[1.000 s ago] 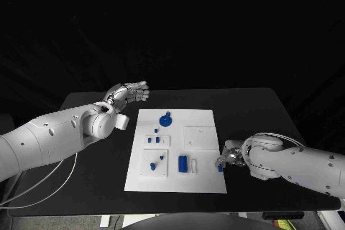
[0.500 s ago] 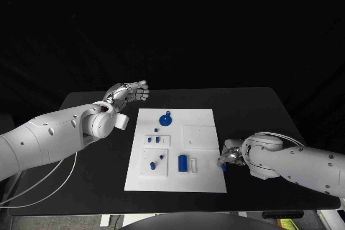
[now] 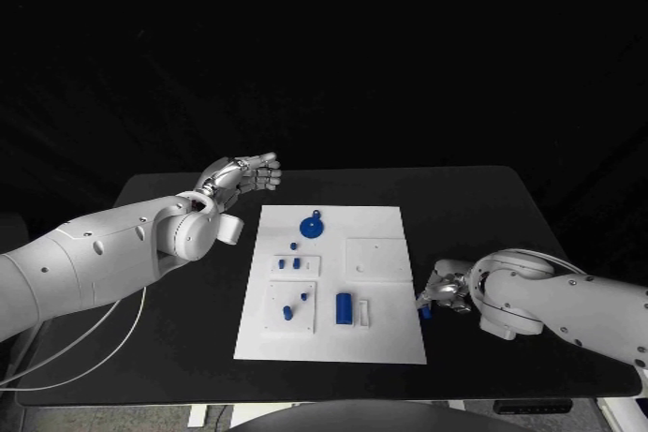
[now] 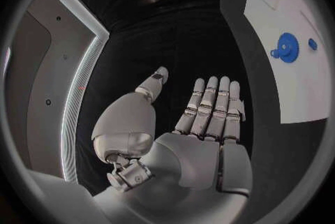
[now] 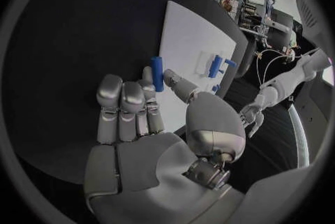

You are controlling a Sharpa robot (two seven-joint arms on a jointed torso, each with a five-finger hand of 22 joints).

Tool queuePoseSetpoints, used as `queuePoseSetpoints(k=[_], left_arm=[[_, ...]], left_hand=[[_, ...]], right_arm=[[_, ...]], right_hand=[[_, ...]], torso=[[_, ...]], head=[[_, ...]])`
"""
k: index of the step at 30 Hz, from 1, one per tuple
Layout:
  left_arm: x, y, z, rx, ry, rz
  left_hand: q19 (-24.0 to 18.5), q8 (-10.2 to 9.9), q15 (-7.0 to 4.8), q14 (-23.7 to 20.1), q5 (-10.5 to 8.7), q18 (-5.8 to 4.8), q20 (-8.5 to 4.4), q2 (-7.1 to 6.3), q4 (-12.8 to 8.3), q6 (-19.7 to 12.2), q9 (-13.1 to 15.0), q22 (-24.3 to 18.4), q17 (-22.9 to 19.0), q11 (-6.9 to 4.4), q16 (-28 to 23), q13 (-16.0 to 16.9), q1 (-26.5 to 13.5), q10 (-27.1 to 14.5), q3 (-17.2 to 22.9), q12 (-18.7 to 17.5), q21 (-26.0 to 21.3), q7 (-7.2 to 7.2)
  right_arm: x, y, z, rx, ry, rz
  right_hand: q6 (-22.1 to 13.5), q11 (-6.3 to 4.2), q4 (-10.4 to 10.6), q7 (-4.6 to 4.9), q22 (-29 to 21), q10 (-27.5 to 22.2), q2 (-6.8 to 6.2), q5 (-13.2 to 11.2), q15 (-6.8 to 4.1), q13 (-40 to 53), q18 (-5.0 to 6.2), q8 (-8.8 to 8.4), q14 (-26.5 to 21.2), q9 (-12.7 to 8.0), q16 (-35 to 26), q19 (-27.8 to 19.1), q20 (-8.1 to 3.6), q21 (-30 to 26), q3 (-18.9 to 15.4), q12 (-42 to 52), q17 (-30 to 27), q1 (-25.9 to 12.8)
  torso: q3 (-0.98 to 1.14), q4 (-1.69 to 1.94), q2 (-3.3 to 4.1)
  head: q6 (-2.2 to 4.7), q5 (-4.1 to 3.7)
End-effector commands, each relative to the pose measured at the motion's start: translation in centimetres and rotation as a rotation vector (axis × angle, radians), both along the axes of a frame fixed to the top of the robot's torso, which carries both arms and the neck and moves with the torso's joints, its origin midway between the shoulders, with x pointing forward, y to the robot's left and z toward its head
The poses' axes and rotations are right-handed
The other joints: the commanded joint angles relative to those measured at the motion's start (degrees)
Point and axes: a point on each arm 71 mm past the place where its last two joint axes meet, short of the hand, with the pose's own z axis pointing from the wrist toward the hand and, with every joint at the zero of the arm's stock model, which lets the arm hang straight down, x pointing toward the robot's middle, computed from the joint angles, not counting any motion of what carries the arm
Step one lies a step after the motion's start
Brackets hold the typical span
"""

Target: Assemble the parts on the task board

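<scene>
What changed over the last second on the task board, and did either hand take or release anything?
The right hand, pinching a small blue part, drew slightly back off the task board's right edge. Nothing was released. The left hand stayed raised and empty beyond the board; the parts on the board did not move.

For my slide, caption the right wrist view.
Right hand pinches a small blue part above the black table, beside the task board.

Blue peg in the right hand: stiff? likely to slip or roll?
The blue peg looks rigid: short, straight, unbent in the right hand pinch. Probably light, being small beside the fingers. Its rounded, smooth look suggests it could twist in the pinch, or roll if dropped on the board.
</scene>
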Motion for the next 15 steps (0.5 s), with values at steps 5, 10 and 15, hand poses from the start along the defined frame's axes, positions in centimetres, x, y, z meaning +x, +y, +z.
queuePoseSetpoints(k=[5,10,15], left_arm=[[0.0,-0.3,0.1,-0.012,-0.005,-0.014],[0.0,-0.3,0.1,-0.011,-0.005,-0.013],[0.0,-0.4,0.1,-0.013,-0.005,-0.016]], left_hand=[[0.38,-0.27,-0.11,-0.34,-0.31,0.74,0.06,-0.13,0.36,-0.46,-0.08,0.06,0.07,0.0,-0.22,-0.06,-0.21,-0.59,0.04,-0.27,-0.23,1.81],[0.37,-0.27,-0.11,-0.34,-0.31,0.74,0.06,-0.13,0.37,-0.46,-0.08,0.07,0.08,0.0,-0.22,-0.06,-0.2,-0.6,0.04,-0.28,-0.25,1.81],[0.37,-0.26,-0.12,-0.35,-0.31,0.74,0.06,-0.14,0.37,-0.47,-0.08,0.07,0.08,-0.01,-0.23,-0.07,-0.19,-0.61,0.04,-0.28,-0.26,1.81]], right_arm=[[0.0,1.9,1.6,0.144,0.019,-0.034],[-0.5,3.7,1.9,0.207,0.052,-0.025],[-0.6,5.7,1.8,0.259,0.077,-0.013]], right_hand=[[0.38,0.0,0.51,-0.12,0.87,0.51,-0.57,-0.18,-0.37,0.12,3.18,0.36,0.08,0.07,-0.11,0.09,0.25,0.35,-1.97,0.27,0.02,-1.99],[0.43,-0.06,0.63,-0.17,0.86,0.58,-0.47,-0.18,-0.43,0.08,3.18,0.38,0.06,0.1,-0.11,0.08,0.16,0.35,-2.5,0.21,0.01,-2.3],[0.4,-0.08,0.54,-0.19,0.85,0.57,-0.63,-0.18,-0.47,0.05,3.18,0.36,0.04,0.1,-0.11,0.05,0.1,0.35,-2.8,0.14,0.01,-2.37]], torso=[[-0.02,0.04,0.04],[-0.02,0.1,0.07],[-0.04,0.03,0.08]], head=[[0.24,0.33],[0.18,0.69],[0.1,0.74]])
